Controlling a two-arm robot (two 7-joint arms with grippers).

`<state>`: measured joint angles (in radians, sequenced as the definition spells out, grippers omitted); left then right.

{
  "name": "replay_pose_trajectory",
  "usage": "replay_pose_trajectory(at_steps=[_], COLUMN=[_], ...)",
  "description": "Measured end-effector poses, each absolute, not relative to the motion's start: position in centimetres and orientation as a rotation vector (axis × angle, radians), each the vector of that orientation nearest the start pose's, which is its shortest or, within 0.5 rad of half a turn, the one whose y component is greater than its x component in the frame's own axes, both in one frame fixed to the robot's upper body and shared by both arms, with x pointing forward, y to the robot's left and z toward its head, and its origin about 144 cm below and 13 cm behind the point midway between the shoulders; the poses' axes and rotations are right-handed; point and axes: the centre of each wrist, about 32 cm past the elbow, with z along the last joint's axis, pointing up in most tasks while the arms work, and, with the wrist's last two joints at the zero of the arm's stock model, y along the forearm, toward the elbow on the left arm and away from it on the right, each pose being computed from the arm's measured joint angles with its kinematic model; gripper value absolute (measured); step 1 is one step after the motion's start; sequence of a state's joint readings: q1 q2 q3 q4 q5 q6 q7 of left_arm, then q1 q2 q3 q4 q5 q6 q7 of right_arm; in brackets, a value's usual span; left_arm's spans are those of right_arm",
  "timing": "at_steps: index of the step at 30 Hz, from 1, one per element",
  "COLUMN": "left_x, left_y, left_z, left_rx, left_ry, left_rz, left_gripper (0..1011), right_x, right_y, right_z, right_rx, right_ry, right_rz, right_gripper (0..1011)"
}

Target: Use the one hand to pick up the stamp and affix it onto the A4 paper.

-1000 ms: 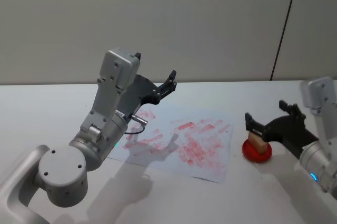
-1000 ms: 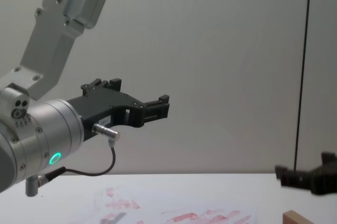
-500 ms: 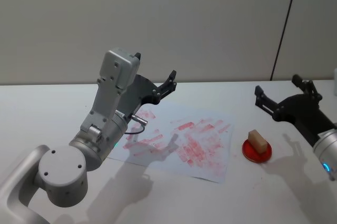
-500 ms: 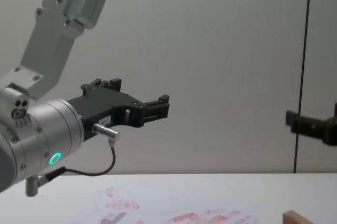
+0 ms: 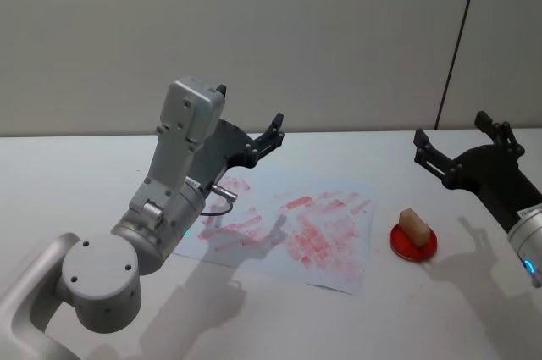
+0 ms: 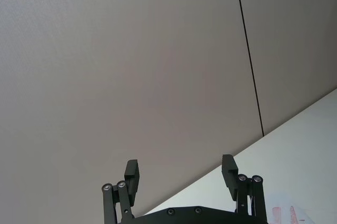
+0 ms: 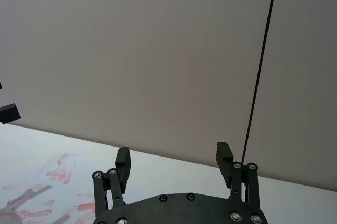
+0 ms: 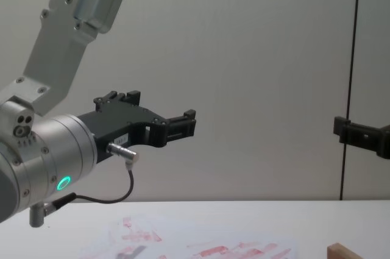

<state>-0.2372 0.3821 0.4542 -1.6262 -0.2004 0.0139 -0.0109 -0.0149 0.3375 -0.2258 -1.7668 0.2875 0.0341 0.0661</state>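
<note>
Just right of A4 paper (image 5: 288, 229), stamp (image 5: 414, 224) sits on red round pad (image 5: 401, 247), not touching sheet. Farther right of A4 paper, right hand (image 5: 450, 129) hangs in air above and beyond stamp, well apart from it; fingers spread wide, nothing between them. Over paper's far left corner, left gripper (image 5: 250, 104) parked, raised, fingers apart. Sheet lies flat on white table (image 5: 76, 165).

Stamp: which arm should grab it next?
Right. The right tool hangs open above and right of the stamp, which sits on the red pad on the robot's right. The left tool is up over the A4 paper's left side, farther away.
</note>
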Motion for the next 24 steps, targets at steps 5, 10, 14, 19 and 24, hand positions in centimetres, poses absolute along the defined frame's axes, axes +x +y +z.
replay_pose_trajectory(at_steps=[5, 10, 14, 19, 24], left_x=[49.2, 49.2, 49.2, 49.2, 49.2], left_y=[19.8, 19.8, 19.8, 19.8, 19.8], left_z=[120.4, 120.4, 120.4, 120.4, 120.4], left_rx=[0.061, 0.061, 0.061, 0.061, 0.061], left_ry=[-0.268, -0.268, -0.268, -0.268, -0.268], left_rz=[1.124, 1.124, 1.124, 1.124, 1.124], left_gripper=[1002, 1001, 1001, 1001, 1001], right_x=[44.3, 44.3, 44.2, 44.1, 44.2], right_y=[-23.8, -24.1, -24.5, -25.1, -25.7], right_z=[118.9, 118.9, 118.9, 118.8, 118.6], right_rx=[0.026, 0.009, -0.015, -0.060, -0.116], right_ry=[-0.074, -0.056, -0.032, 0.010, 0.057], right_rz=[-1.230, -1.226, -1.221, -1.215, -1.204], right_gripper=[1003, 1003, 1003, 1003, 1003])
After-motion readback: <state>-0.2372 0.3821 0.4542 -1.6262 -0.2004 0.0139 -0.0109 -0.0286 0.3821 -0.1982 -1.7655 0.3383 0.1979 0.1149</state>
